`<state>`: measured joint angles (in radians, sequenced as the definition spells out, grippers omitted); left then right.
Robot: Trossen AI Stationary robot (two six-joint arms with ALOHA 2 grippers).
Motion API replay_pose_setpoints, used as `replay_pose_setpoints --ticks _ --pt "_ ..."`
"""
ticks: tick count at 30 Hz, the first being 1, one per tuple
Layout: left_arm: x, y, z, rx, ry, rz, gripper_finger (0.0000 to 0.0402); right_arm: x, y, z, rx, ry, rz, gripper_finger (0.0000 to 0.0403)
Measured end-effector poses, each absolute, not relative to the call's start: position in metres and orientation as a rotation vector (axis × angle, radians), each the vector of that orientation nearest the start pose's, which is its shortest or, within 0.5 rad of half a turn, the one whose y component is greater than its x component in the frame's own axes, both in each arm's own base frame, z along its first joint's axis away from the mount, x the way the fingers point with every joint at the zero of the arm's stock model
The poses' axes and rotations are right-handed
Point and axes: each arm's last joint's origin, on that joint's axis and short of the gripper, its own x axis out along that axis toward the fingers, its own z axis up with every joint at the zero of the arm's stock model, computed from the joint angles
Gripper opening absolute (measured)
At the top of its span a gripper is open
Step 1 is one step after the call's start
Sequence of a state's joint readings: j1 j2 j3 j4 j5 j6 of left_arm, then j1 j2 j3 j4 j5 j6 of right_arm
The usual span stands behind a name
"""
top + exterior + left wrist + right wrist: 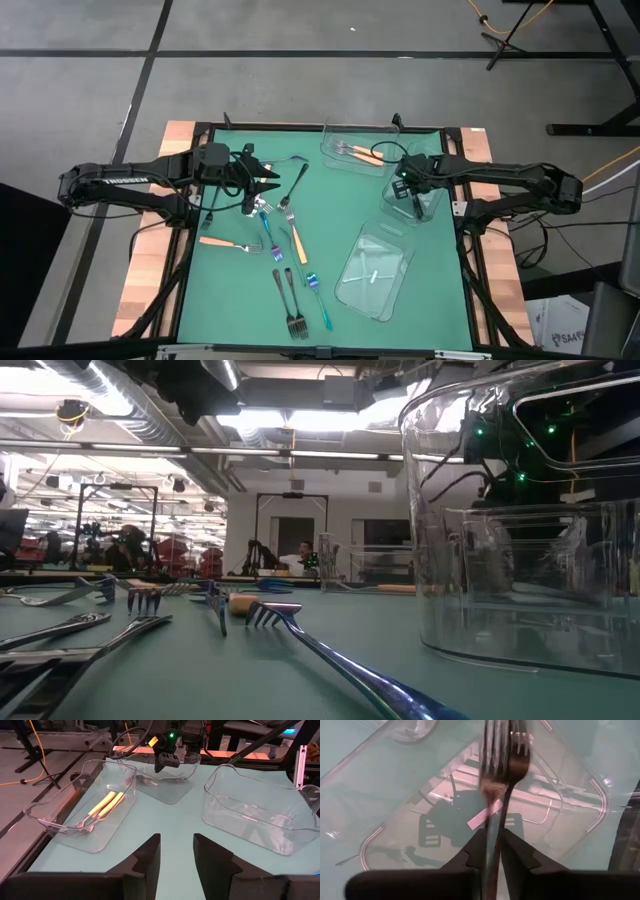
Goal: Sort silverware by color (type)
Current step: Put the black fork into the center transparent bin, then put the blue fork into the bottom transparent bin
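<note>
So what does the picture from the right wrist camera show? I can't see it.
A dark fork stands between the right gripper's two dark fingers, prongs pointing away from the camera. Right below it is a clear plastic tray on the green table.

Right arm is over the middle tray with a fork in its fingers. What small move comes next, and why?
Probably open the right gripper a little wider and let go. Its fingers pinch the handle of a dark metal fork, which hangs head-down inside the clear plastic tray. The left gripper waits open over the green mat, so nothing else needs to move first.
</note>
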<state>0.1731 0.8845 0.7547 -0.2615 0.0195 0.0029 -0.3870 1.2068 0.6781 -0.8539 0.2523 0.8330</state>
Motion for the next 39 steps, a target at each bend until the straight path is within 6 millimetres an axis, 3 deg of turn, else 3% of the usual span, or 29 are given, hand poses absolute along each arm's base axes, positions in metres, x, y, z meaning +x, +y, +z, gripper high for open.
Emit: replay_pose_setpoints --ticks 6,17,29,39 --pt "0.190 0.033 0.299 -0.035 0.390 0.152 0.0110 0.169 -0.077 0.184 0.760 1.099 -1.087 0.0076" --pt "0.199 0.032 0.290 -0.034 0.434 0.066 0.0110 0.169 -0.077 0.184 0.760 1.098 -1.086 0.0079" --pt "0.227 0.027 0.232 -0.111 0.823 -0.076 0.0110 0.169 -0.077 0.184 0.759 1.099 -1.086 0.0079" --pt "0.243 -0.006 0.196 0.044 1.001 -0.323 0.0110 0.169 -0.077 0.184 0.758 1.100 -1.084 0.0079"
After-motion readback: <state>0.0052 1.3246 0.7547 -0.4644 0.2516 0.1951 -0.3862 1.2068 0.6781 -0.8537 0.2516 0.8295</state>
